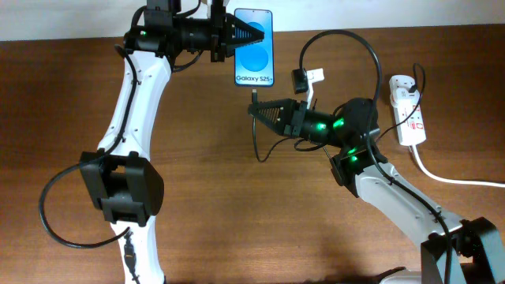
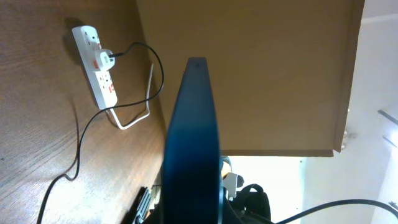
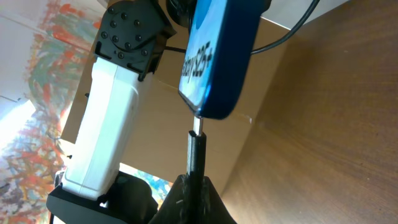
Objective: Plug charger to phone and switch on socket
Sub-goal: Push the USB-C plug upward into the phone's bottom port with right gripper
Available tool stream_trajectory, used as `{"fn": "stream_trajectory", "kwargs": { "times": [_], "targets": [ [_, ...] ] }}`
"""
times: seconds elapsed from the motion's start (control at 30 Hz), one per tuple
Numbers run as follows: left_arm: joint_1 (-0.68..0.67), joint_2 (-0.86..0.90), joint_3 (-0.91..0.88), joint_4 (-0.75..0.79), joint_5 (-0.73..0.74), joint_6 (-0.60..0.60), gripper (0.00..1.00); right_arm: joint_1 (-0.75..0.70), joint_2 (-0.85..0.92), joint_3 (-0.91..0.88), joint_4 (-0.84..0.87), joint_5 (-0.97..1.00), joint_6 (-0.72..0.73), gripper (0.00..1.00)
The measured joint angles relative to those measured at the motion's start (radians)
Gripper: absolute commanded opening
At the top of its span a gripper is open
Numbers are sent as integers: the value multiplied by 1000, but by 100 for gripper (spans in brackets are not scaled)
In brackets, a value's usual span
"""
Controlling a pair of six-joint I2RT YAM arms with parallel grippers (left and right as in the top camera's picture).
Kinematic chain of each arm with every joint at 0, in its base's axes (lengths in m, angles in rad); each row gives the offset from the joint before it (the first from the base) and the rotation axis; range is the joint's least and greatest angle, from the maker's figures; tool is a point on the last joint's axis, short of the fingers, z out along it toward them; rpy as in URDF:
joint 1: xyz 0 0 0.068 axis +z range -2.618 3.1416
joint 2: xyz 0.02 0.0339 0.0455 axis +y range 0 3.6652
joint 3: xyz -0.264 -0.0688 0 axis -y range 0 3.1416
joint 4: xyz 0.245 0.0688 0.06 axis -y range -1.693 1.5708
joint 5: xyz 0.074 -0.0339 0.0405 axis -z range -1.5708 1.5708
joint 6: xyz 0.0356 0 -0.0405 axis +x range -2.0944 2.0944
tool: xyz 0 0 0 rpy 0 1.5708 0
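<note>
**Charger tip lined up at the phone port**

We see the left end effector clamped across the phone at the far edge of the surface. It steadies the phone so the bottom port faces our right arm. The right end effector is pinched tight on the charger's small plug, with the metal tip aimed straight into that port. Touching or just short, we can't tell. Well off to the right, the socket already carries the white plug. We judge its switch waits until this tip seats.
</note>
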Motion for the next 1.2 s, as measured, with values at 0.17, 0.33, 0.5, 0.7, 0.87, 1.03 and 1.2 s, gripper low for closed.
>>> {"fn": "stream_trajectory", "kwargs": {
  "times": [0.17,0.33,0.5,0.7,0.87,1.03,1.2],
  "targets": [
    [0,0,0,0,0,1,0,0,0,0,12,0,-5,4],
    [0,0,0,0,0,11,0,0,0,0,12,0,-5,4],
    [-8,0,0,0,0,11,0,0,0,0,11,5,-5,4],
    [-15,0,0,0,4,11,0,0,0,0,11,8,-5,4],
    [-15,0,0,1,7,19,0,-2,0,0,11,8,-4,4],
    [-15,0,0,1,7,24,0,-6,0,0,11,8,-5,4],
    [-15,0,0,2,6,30,0,-12,0,0,11,3,-15,4]
  ]
}}
